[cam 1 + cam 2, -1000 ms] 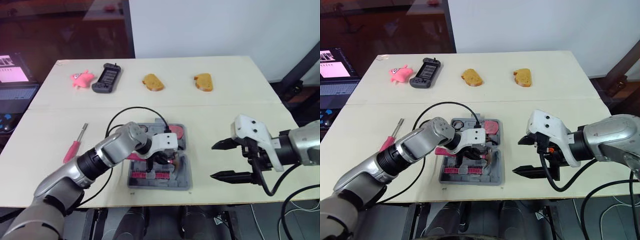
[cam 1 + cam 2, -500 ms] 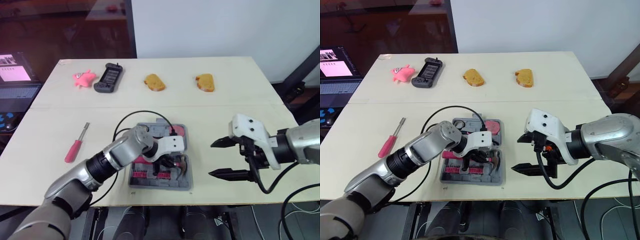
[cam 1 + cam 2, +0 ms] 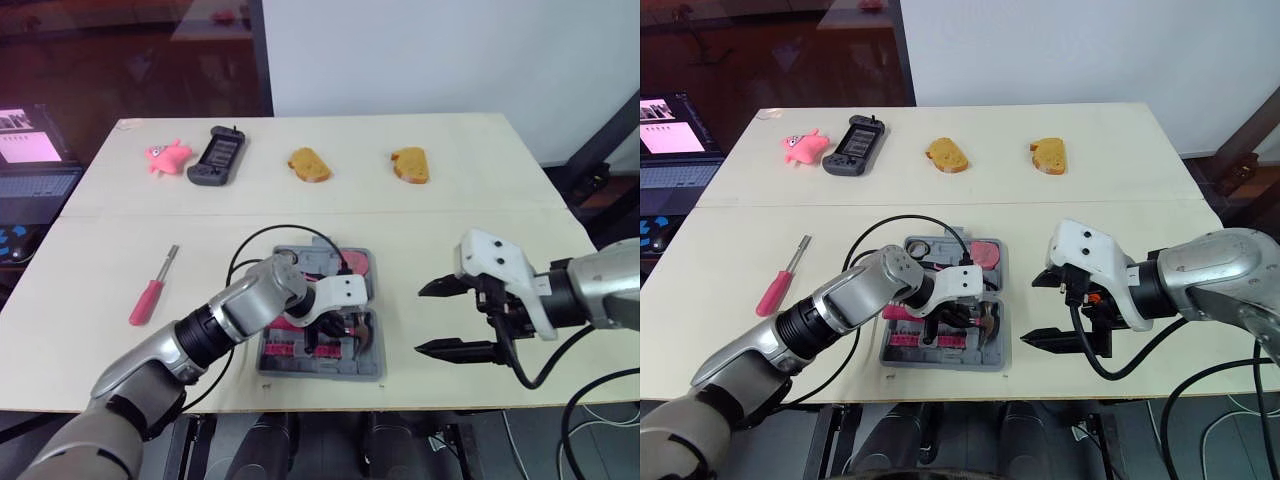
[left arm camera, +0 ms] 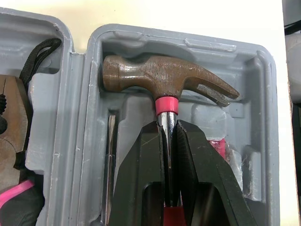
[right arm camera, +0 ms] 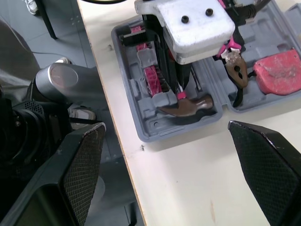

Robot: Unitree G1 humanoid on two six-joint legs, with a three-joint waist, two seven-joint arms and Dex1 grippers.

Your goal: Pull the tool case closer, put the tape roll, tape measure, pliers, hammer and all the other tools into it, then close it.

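Note:
The grey tool case [image 3: 322, 371] lies open near the table's front edge. My left gripper [image 4: 168, 126] is shut on the shaft of the hammer [image 4: 160, 81], just below its red collar. The brown hammer head rests in a moulded slot of the case's near half [image 5: 182, 107]. Pliers with pink handles [image 4: 10, 123] and a red tool [image 5: 278, 70] lie in the far half. A screwdriver with a pink handle [image 3: 150, 291] lies on the table left of the case. My right gripper [image 3: 420, 319] hovers open to the right of the case, holding nothing.
Along the far side of the table [image 3: 480, 230] sit a pink plush toy [image 3: 166, 156], a dark game controller [image 3: 216, 157] and two bread pieces [image 3: 308, 165] [image 3: 409, 165]. A laptop [image 3: 30, 165] stands off the table's left edge.
My left gripper has barely moved and still holds the hammer, its head in the case's near half. The right gripper has barely moved.

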